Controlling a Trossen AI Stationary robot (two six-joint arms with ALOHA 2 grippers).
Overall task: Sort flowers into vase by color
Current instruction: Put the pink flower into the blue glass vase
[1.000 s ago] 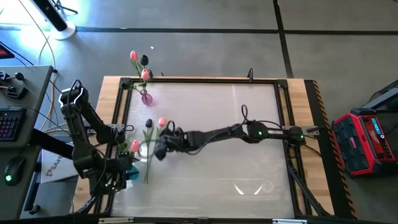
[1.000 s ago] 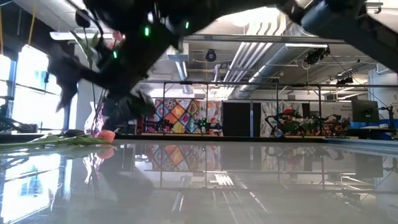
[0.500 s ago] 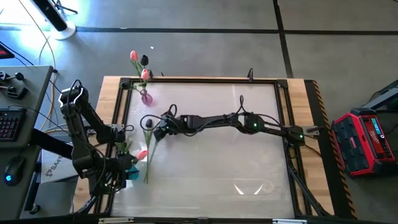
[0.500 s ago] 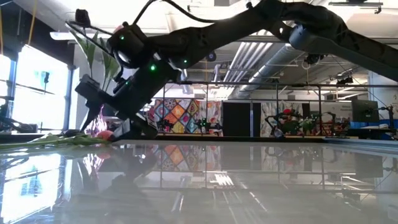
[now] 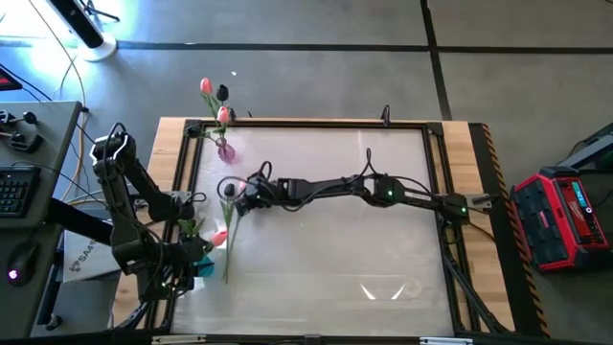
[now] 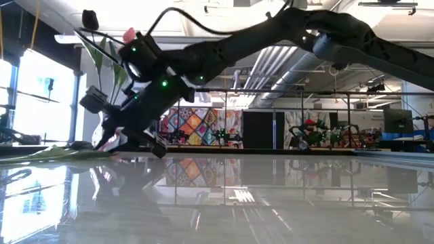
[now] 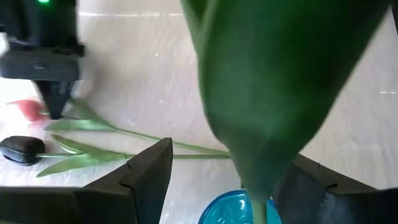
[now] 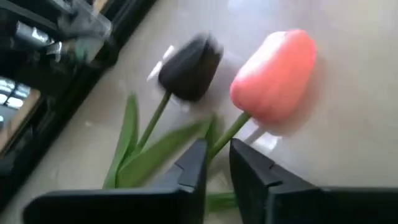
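Note:
A pink tulip (image 8: 273,74) and a dark tulip (image 8: 189,68) lie side by side on the glass table (image 5: 326,249) near its left edge, stems toward the near edge. My right gripper (image 5: 238,198) reaches across from the right and is closing on the pink one. My left gripper (image 5: 196,261), at the near left, holds a blue vase (image 7: 242,208) with a pink flower (image 5: 218,237) and a broad green leaf (image 7: 273,81) in it. A purple vase (image 5: 226,149) at the far left corner holds pink and dark flowers (image 5: 220,96). My right gripper has the pink tulip's stem (image 8: 227,134), just below the head, between its two fingers. It slants down from the right, fingers across the stem. Head and stem lie on the table. My left gripper has the blue vase between its fingers (image 7: 149,171); the contact lies below the picture's edge. The vase's mouth (image 7: 239,202) sits between them.
A dark frame (image 5: 188,192) runs around the glass top. A red case (image 5: 563,222) stands beyond the table's right edge, a keyboard and mouse (image 5: 11,192) beyond its left. The right arm's cable loops (image 5: 226,182) over the lying flowers. The table's middle and right are bare glass.
My right gripper has gone toward the table's far edge and down, from beside the left gripper's flower onto the two lying tulips. It now covers the pink head in the high view. The lying flowers have stayed where they were.

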